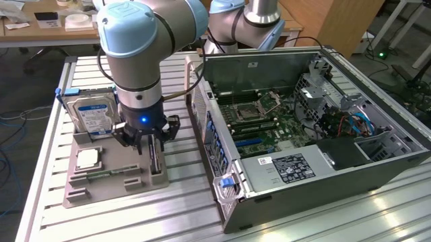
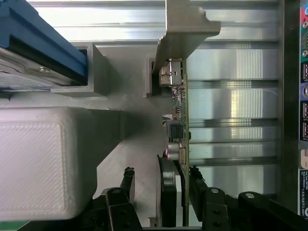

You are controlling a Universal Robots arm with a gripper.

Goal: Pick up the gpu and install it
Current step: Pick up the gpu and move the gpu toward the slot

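Gpu on edge in a slot of the grey holder, lower left of the exterior view, long axis along the slot. Directly below the tool: jaws open, one finger either side of the card, nothing gripped yet. Silver bracket at the card's far end from the tool. Hard drive upright just behind. Slatted metal table beneath; open computer case at right; wooden desk upper left.

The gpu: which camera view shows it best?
The wrist view: the gpu stands edge-on and close, silver bracket plain. The exterior view shows a thin dark edge in the grey tray, partly behind the gripper.
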